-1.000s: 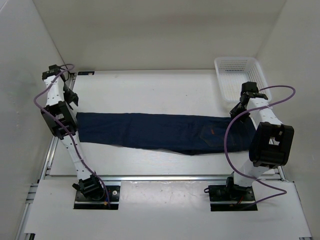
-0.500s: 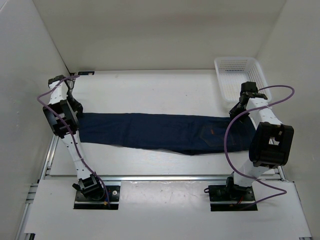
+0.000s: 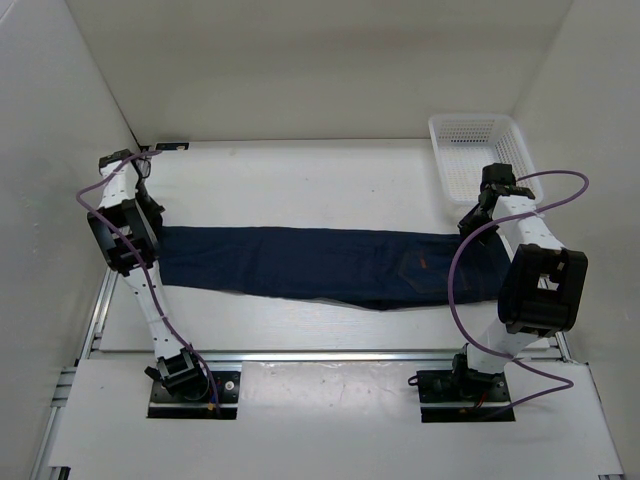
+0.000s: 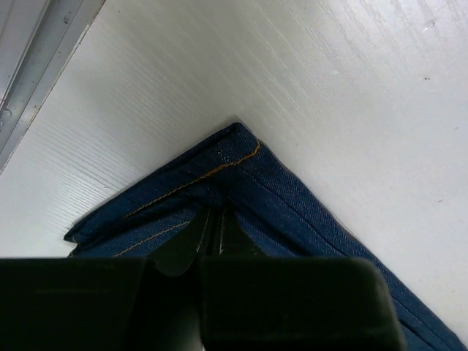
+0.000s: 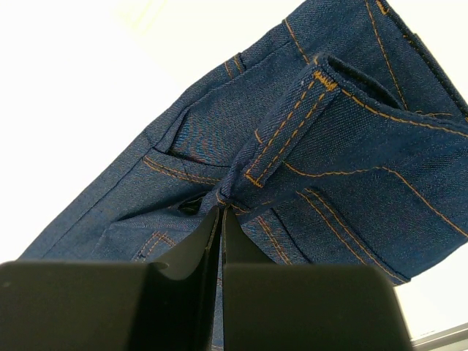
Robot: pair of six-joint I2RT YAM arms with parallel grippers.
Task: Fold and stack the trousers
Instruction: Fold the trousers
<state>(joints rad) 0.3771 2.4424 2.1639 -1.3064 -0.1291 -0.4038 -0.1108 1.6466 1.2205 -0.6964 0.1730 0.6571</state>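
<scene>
Lying flat mid-table, trousers (image 3: 320, 265): long axis left to right, waist at right, leg hems at left. Left gripper (image 4: 216, 219): fingers pinched together on a hem corner. Right gripper (image 5: 220, 208): clamped on a waistband fold. White basket (image 3: 475, 150): far right corner, near the waist end.

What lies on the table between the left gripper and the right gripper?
The trousers, laid out lengthwise from the left gripper at the hem to the right gripper at the waist; the top external view shows it.
</scene>
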